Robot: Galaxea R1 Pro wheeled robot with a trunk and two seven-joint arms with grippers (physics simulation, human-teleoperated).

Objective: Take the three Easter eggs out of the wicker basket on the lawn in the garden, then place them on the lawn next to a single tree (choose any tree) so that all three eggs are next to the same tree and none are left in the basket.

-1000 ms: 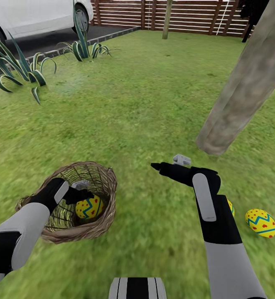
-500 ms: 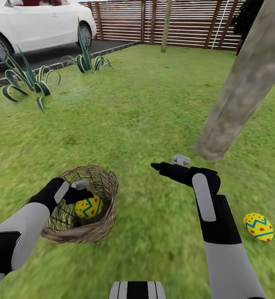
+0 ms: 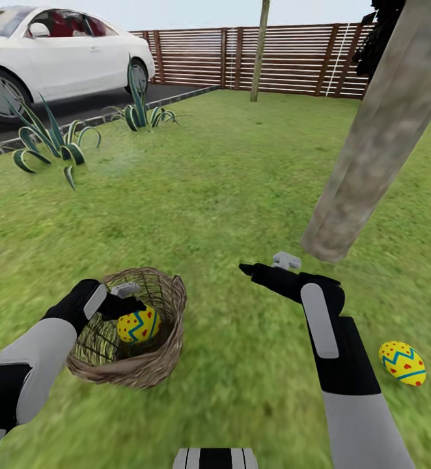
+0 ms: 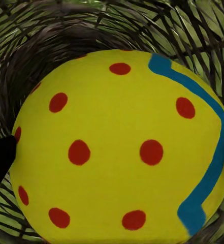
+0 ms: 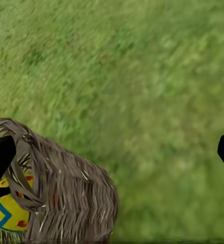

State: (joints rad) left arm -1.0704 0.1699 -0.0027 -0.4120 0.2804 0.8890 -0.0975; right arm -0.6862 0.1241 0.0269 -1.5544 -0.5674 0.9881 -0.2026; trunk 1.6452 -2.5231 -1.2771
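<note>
While the left gripper (image 3: 132, 305) holds a yellow egg (image 3: 138, 324) just over the inside of the wicker basket (image 3: 157, 365), the picture has slid down a bit since a second ago. That is the head camera tipping up, not the things moving. More of the white car (image 3: 59, 55) and the fence (image 3: 293, 58) can be seen now.

The arm and egg look much as before, so the egg has not come out yet. In the left wrist view the egg (image 4: 119, 147) sits between two dark fingers (image 4: 0, 157), close on each side.

The right gripper (image 3: 247, 268) is wide apart and holds nothing. It hangs over the lawn (image 3: 215, 176) between the basket and the tree (image 3: 372, 150).

Two eggs lie on the grass near the tree. I think lifting this one out comes next.
</note>
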